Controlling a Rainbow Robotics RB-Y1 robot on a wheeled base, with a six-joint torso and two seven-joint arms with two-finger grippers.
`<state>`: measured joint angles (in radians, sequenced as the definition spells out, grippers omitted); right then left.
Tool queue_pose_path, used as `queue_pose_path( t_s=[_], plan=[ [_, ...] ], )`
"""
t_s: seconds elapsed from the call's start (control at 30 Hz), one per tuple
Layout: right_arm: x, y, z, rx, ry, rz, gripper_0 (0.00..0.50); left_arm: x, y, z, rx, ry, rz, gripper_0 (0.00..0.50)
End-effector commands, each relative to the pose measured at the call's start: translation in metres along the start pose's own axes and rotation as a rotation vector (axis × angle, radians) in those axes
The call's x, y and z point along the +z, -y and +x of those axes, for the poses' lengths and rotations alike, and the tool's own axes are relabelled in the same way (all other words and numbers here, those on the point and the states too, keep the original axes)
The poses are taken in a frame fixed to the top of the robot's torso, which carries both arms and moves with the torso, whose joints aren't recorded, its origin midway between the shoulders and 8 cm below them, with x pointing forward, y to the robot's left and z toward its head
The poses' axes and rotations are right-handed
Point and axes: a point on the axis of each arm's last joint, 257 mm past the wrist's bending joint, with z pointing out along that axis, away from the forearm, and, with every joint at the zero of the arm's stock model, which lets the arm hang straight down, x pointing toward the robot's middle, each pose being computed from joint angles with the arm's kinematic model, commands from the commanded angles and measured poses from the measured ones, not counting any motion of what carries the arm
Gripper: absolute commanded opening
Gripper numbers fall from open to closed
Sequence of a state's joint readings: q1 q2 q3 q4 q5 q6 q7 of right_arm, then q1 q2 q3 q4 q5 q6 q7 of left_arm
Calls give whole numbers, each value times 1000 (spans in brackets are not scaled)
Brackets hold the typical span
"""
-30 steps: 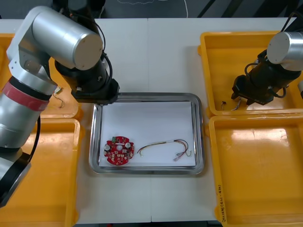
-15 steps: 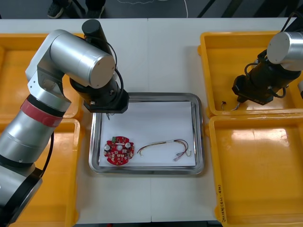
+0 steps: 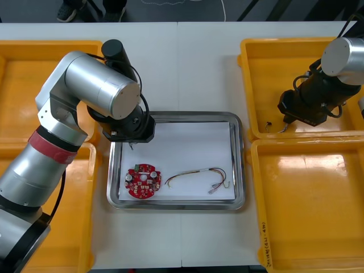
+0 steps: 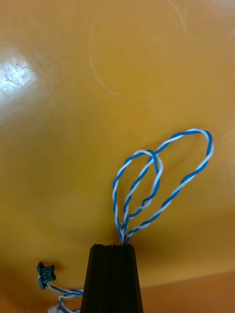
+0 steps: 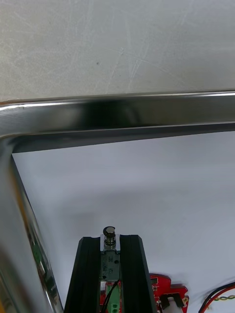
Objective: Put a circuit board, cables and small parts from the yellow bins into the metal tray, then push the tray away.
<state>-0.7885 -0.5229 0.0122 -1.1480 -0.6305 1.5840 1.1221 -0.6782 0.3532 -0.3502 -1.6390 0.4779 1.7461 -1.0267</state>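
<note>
My left gripper (image 3: 132, 143) hangs over the far left corner of the metal tray (image 3: 241, 165), shut on a small metal part (image 5: 109, 234) that pokes out between the fingertips of the left gripper (image 5: 109, 239). In the tray lie a round red circuit board (image 3: 143, 181) and a red and yellow cable (image 3: 199, 177). My right gripper (image 3: 284, 121) is down in the far right yellow bin (image 3: 273, 62). The right gripper (image 4: 112, 247) is shut on a twisted blue and white cable (image 4: 164, 178) whose loops spread over the bin floor.
The near right yellow bin (image 3: 307, 210) borders the tray. Two yellow bins, far (image 3: 23, 79) and near (image 3: 34, 222), stand on the left under my left arm. The cable's black connector (image 4: 45, 274) lies beside the right fingers. The tray's shiny rim (image 5: 117, 117) runs ahead of the left fingers.
My left arm came down a little over the tray's far left corner. My right gripper closed on the blue and white cable.
</note>
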Motion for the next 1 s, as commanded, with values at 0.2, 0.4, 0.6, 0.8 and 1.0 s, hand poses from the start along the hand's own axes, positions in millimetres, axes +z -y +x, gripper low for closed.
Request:
queue_pose_path(
  t_s=[0.2,0.4,0.6,0.8,1.0],
  plan=[
    [-48,8,-30,-104,48,-40,0,5,18,5,77,32,29,3],
    [-52,23,-28,-69,37,-6,500,5,19,5,84,31,27,35],
    [-50,22,-30,24,44,-4,500,5,18,6,84,30,26,424],
    [-42,15,-34,17,73,3,500,5,18,6,87,31,24,500],
    [-32,9,-32,42,70,-9,500,-3,13,2,80,38,22,500]
  ],
)
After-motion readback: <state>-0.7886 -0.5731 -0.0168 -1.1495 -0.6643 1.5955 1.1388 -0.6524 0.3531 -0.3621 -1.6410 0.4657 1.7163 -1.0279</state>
